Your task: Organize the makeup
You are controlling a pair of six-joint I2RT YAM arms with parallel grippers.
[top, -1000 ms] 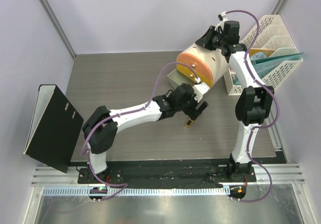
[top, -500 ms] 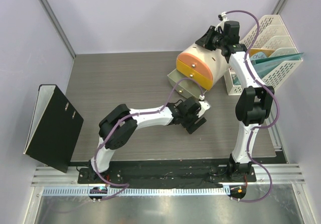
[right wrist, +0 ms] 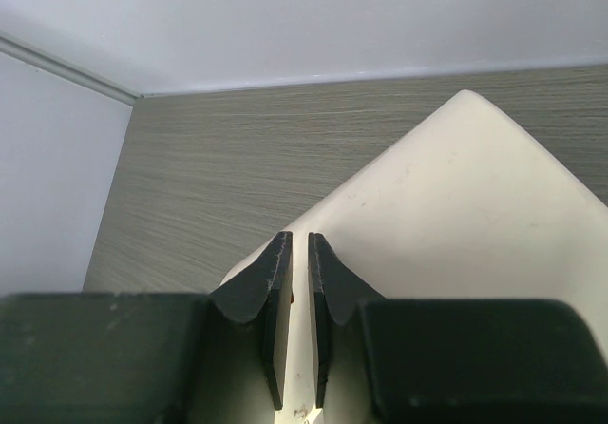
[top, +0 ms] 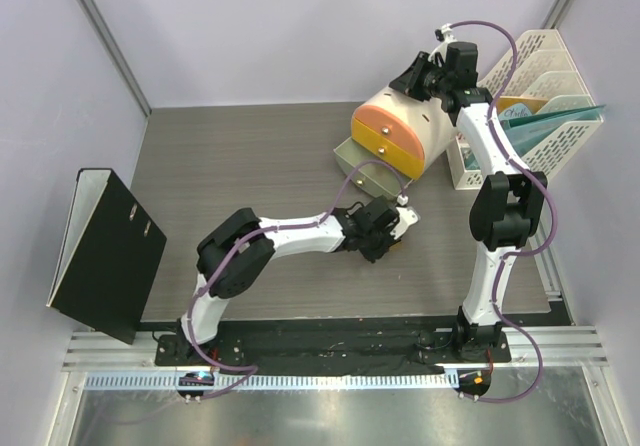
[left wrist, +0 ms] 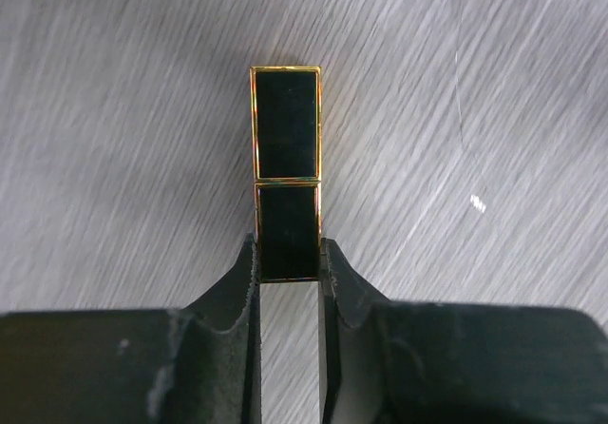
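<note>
Now my left gripper (left wrist: 289,244) is clamped on the near end of the black, gold-edged rectangular lipstick (left wrist: 286,125), which lies on the grey wood-grain table (left wrist: 114,110) pointing straight ahead of the fingers. My right gripper (right wrist: 298,237) has its jaws nearly together; I cannot tell whether it grips anything.

This looks like a robot lab, inside a small test booth. A left arm (top: 290,228) and a right arm (top: 497,216) are bolted to a metal rail (top: 110,351) at the edge of a table (top: 240,156). Purple cables (top: 485,24) loop over them. Plain pale walls (top: 300,26) and metal posts (top: 108,41) close it in. A black binder (top: 105,251) and a file rack (top: 540,61) sit on the table.
</note>
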